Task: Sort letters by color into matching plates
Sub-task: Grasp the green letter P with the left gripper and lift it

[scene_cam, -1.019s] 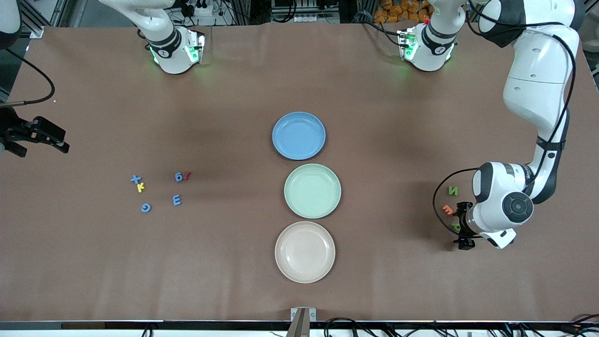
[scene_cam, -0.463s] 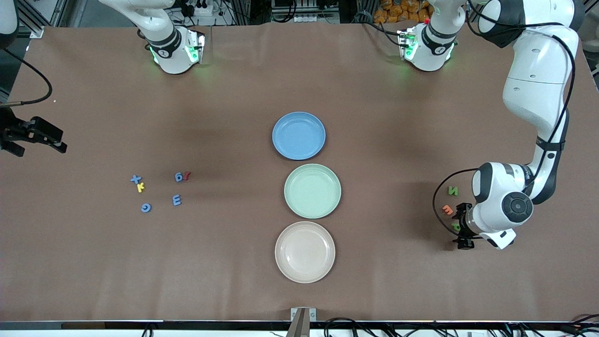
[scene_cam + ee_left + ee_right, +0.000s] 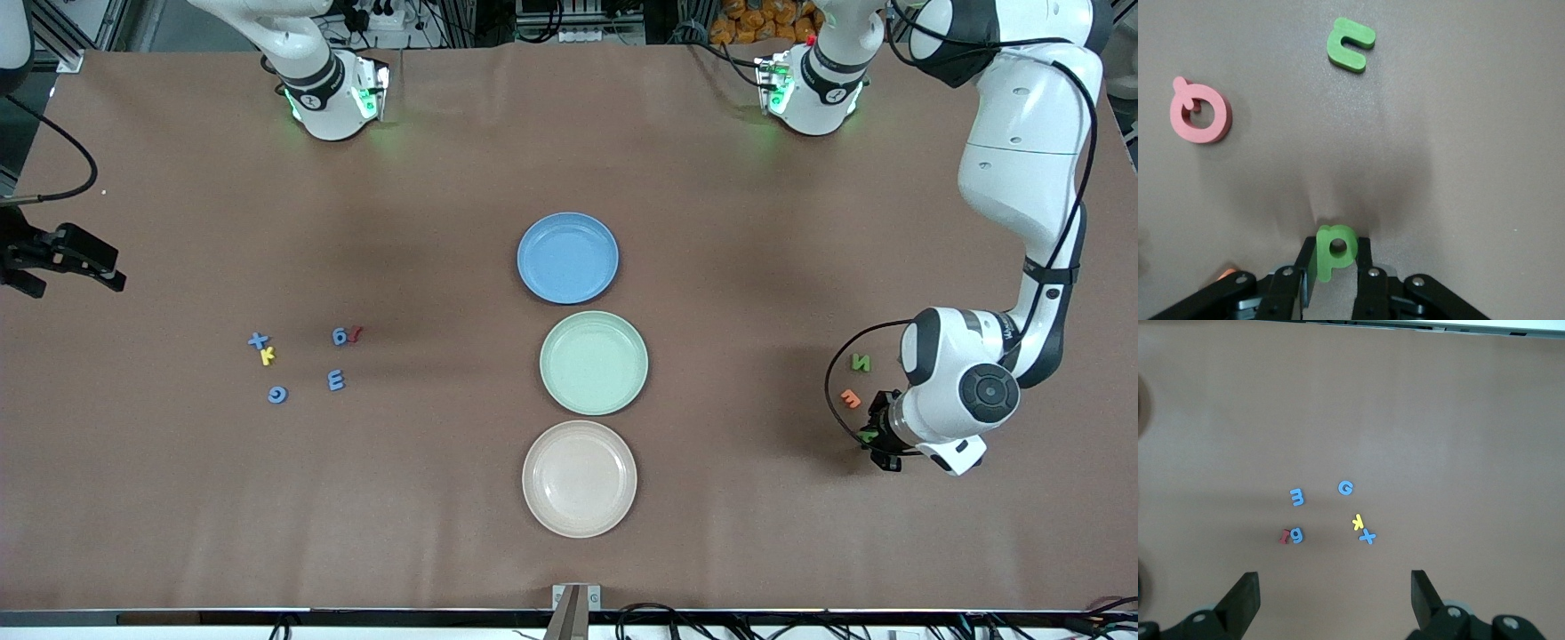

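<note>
the left gripper (image 3: 1335, 283) pinches a green p (image 3: 1333, 251) by its edges; it may twist free when lifted. the right gripper (image 3: 1335, 600) waits wide, above the blue letters (image 3: 1345, 488)

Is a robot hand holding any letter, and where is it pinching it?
Yes. The left pincer pinches a green letter P by its stem, flat sides between the fingers. The right pincer is open and holds nothing.

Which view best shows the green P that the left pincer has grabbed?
The left wrist view: the green P stands clamped between the left pincer's fingers, hole and stem clear. The front view shows only a green sliver beside the wrist. The right wrist view does not show it.
</note>
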